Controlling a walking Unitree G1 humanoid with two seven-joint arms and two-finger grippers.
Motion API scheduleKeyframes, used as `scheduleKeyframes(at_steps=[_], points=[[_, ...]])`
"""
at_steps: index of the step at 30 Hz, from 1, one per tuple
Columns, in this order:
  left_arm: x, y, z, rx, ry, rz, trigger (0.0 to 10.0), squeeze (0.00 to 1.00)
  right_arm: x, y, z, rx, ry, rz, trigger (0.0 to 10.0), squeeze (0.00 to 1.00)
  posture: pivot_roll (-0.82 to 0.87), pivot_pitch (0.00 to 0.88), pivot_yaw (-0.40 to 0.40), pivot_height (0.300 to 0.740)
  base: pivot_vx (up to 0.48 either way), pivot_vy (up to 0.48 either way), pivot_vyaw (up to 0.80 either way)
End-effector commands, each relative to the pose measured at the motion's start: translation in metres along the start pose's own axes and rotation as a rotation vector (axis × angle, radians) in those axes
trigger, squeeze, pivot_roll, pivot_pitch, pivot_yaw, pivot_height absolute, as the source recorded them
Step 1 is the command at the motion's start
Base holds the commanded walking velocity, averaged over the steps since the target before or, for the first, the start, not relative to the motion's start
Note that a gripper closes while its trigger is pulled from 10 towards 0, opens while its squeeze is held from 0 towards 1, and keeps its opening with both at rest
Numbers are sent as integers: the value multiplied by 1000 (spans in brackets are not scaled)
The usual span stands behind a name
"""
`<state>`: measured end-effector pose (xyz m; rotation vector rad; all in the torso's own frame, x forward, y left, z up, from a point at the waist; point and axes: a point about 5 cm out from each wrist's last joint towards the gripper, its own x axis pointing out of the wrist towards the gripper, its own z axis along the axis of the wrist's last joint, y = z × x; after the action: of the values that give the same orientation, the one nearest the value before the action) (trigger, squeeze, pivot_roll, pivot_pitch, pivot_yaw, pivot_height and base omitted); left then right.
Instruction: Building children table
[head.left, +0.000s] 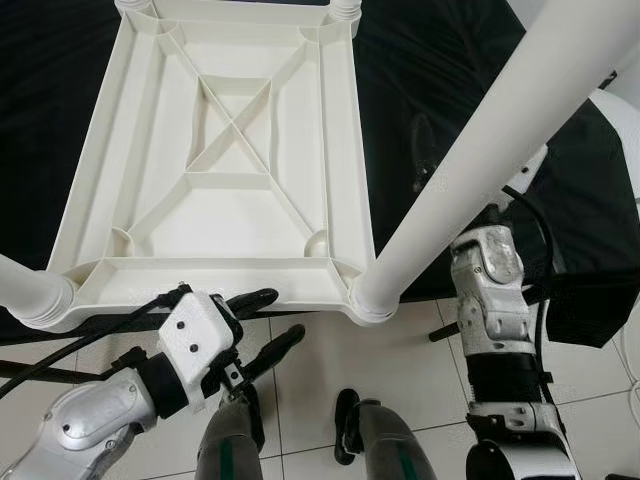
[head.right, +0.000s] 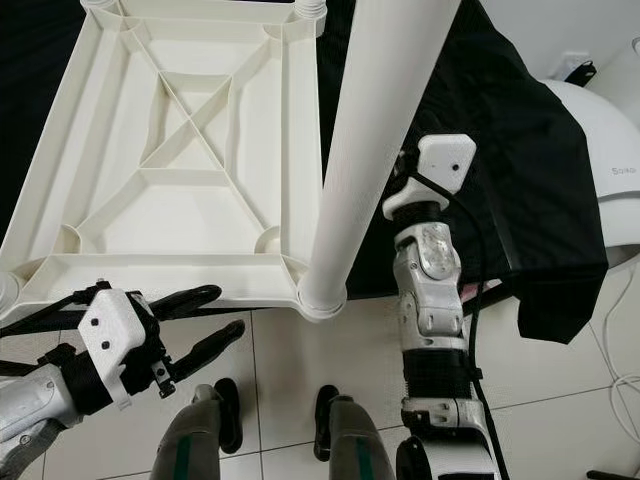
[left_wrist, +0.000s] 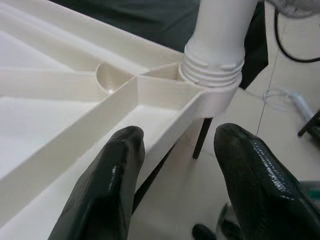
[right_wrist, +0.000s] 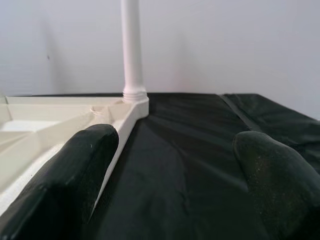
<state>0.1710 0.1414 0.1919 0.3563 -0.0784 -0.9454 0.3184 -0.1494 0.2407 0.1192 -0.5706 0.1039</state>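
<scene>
children's table top (head.left: 215, 150), white plastic and ribbed, lies upside down on a black cloth (head.right: 500, 150), its near edge overhanging the tiled floor (head.left: 400, 370). legs stand in its corners; the near right leg (head.left: 490, 150) rises toward the camera. left gripper (head.left: 258, 325), fingers spread, hovers at the near edge; right gripper (right_wrist: 175, 165), also spread, sits beside the right edge. judged next: steady the top while seating the leg fully. no containers in sight.
</scene>
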Motion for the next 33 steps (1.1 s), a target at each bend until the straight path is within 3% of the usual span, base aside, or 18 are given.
scheduleKeyframes(at_steps=[1,10,21,27,33], points=[[-2,-12,-6,21,31,-216,10000,0,-5,-3,2,-1,14,-11,10000,0,6,307,-16,740,0,0,0],[3,-6,-24,41,83,-235,10000,0,-13,-8,8,-13,28,-27,10000,0,-9,305,-10,740,0,0,0],[7,7,-54,78,182,-186,10000,0,-16,-8,16,-3,35,-31,10000,0,-26,301,-5,740,0,0,0],[10,13,-58,86,182,-166,10000,0,-16,-7,18,0,33,-30,10000,0,-35,295,-4,740,0,0,0],[18,32,-60,88,165,-89,10000,0,-19,-7,20,0,35,-38,10000,0,-48,286,1,740,0,0,0]])
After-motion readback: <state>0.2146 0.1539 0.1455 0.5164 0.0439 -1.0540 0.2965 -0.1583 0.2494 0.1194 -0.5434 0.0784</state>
